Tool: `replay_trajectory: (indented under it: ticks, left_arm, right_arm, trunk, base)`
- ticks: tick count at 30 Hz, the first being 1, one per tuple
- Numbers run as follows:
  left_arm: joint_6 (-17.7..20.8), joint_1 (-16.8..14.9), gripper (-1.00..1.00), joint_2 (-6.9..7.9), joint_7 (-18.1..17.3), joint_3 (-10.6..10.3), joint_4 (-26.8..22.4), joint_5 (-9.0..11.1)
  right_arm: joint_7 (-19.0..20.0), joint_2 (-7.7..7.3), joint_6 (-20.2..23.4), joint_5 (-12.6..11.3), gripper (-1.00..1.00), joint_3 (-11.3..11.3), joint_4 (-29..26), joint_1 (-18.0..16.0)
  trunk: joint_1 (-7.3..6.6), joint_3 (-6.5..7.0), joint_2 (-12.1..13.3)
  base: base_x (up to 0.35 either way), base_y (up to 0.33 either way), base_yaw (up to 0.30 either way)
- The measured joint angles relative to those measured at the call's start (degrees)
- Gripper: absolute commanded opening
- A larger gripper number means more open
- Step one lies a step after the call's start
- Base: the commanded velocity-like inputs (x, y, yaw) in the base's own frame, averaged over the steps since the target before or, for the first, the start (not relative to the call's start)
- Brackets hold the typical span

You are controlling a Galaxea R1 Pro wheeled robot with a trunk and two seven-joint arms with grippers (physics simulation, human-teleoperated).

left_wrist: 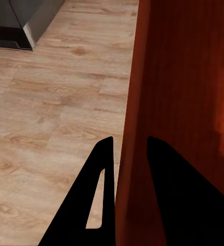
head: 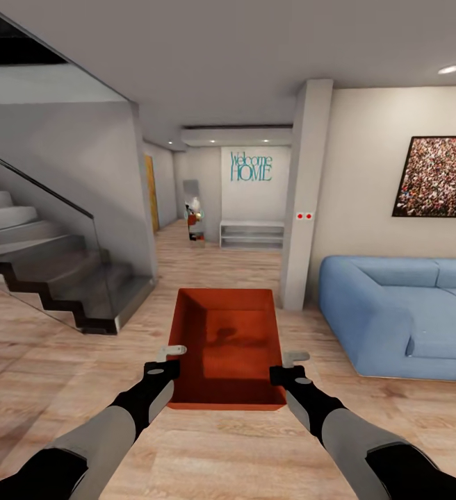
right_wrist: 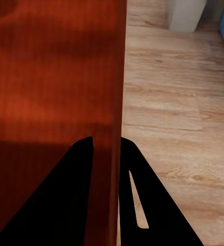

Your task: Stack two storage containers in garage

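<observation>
- I hold one orange-red storage container [head: 228,347] level in front of me, above the light wood plank floor [head: 61,361].
- My left gripper [head: 174,352] pinches its left wall; my right gripper [head: 292,359] pinches its right wall.
- Staircase [head: 54,271] left, blue sofa [head: 402,312] right.

From my seat I see a light wood plank floor [head: 228,444] running across the room and on down a hallway; a blue sofa [head: 402,319] sits directly on it at the right, against the wall; a pale square pillar [head: 299,208] stands on it just beside the sofa's end; a dark staircase [head: 61,278] with a glass side panel lands on it at the left; a low white shelf unit [head: 251,234] rests on it at the hallway's far end.
</observation>
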Motion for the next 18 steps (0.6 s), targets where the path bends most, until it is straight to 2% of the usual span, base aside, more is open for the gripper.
replay_trajectory:
  ticks: [18]
  left_arm:
    - [-0.01,0.00,-1.00,0.10,-0.09,-0.09,-0.13,0.12]
  right_arm:
    - [-0.05,0.04,0.02,0.04,-1.00,-0.03,-0.16,0.01]
  trunk:
    - [0.00,0.00,0.00]
  base:
    - [0.324,0.000,0.000]
